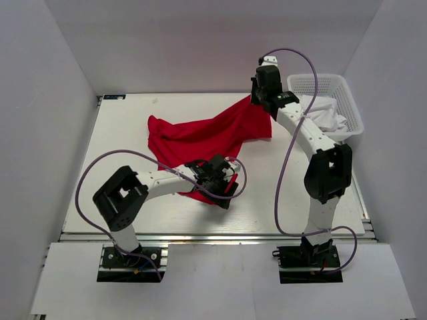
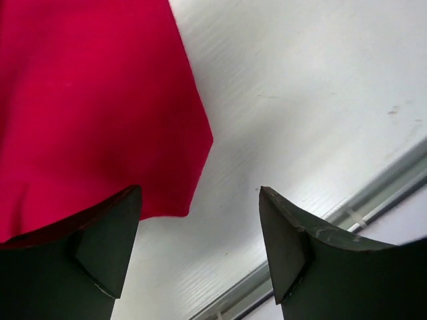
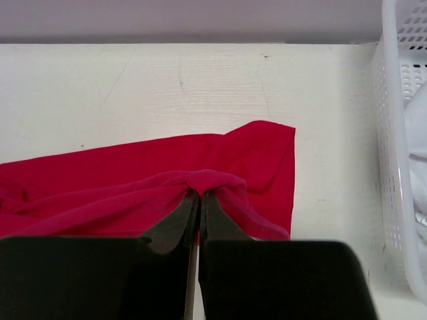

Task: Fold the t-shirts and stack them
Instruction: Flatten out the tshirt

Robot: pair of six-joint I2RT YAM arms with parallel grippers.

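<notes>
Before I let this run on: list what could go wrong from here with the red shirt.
1. The right gripper pinches only a small bunch of the red t-shirt; the thin fabric could slip out if pulled.
2. The left gripper is open with mostly bare table between its fingers; closing here may catch just the shirt's corner, or nothing.
3. The right gripper sits close to the white basket; a swing that way could knock it.

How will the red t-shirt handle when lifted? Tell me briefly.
Likely floppy: the red t-shirt bunches into folds where the right gripper pinches it. Probably light: that small pinch seems to lift its edge. It may drag and crumple across the table rather than slide flat.
</notes>
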